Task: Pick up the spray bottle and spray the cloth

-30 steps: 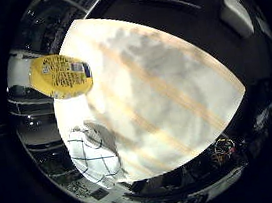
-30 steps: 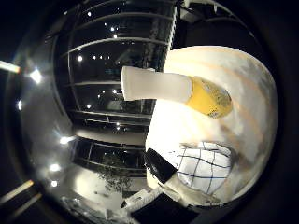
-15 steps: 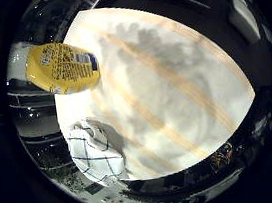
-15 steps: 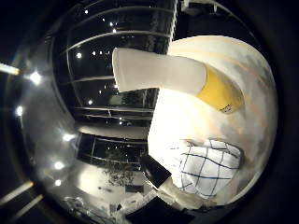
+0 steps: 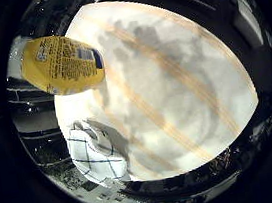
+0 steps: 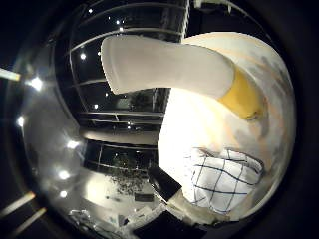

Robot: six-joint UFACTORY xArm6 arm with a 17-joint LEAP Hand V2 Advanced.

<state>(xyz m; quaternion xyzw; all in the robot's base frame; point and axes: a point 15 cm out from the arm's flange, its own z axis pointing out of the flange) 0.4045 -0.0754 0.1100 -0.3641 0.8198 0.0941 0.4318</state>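
The spray bottle [image 6: 164, 67] stands on the white marble-patterned table [image 5: 174, 86]. It has a white upper part and a yellow lower body [image 5: 60, 63] with a label. It fills a large part of the right thumb side palm view, so it is close to the palm. The cloth [image 6: 224, 177], white with a dark grid pattern, lies crumpled on the table a short way from the bottle; it also shows in the right little finger side palm view [image 5: 94, 153].
The table's edge [image 5: 59, 112] runs close behind the bottle and cloth. A dark object [image 6: 167, 179] lies beside the cloth at the table's edge. Beyond the table is a dark room with ceiling lights and shelving.
The bottle has grown larger in both views over the last second, so the palm has come closer to it. The cloth and the bottle stay where they were on the table.
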